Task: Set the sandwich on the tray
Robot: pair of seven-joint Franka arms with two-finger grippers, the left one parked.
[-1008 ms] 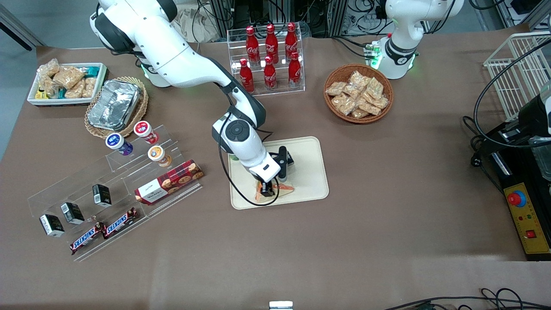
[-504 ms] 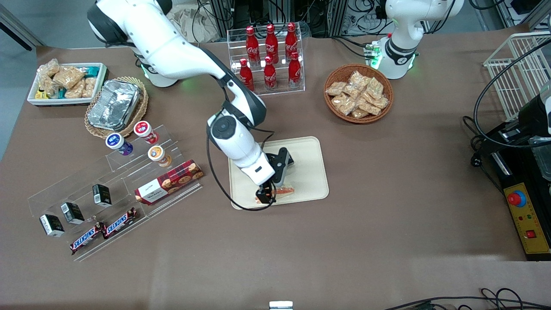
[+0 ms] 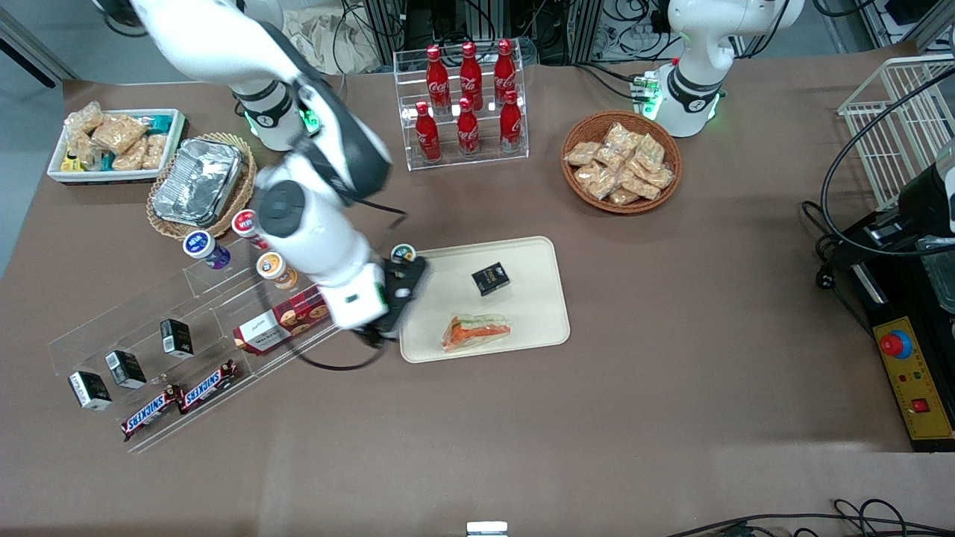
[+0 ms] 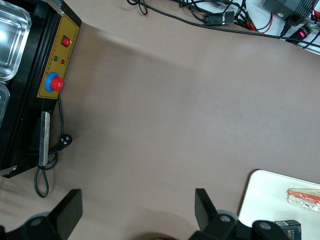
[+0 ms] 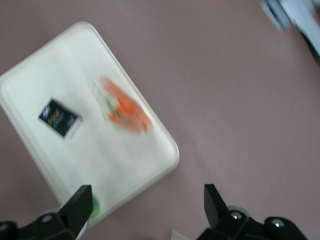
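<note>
Sandwich (image 3: 476, 332) resting on tray (image 3: 543, 313), clear of pincer (image 3: 382, 333), fingers apart; placing seems done, only retreat remaining.

A cream tray (image 3: 537, 313) rests on a brown bench (image 3: 671, 388). The sandwich (image 3: 476, 331) on it shows pale bread with orange and green layers under clear wrap; beside it lies a small black box (image 3: 490, 279) with gold print. The hand (image 3: 373, 337) is black, on a white arm. Red bottles (image 3: 468, 101) with white lettering stand in a clear rack. A tan wicker basket (image 3: 621, 162) holds golden-brown packets.
</note>
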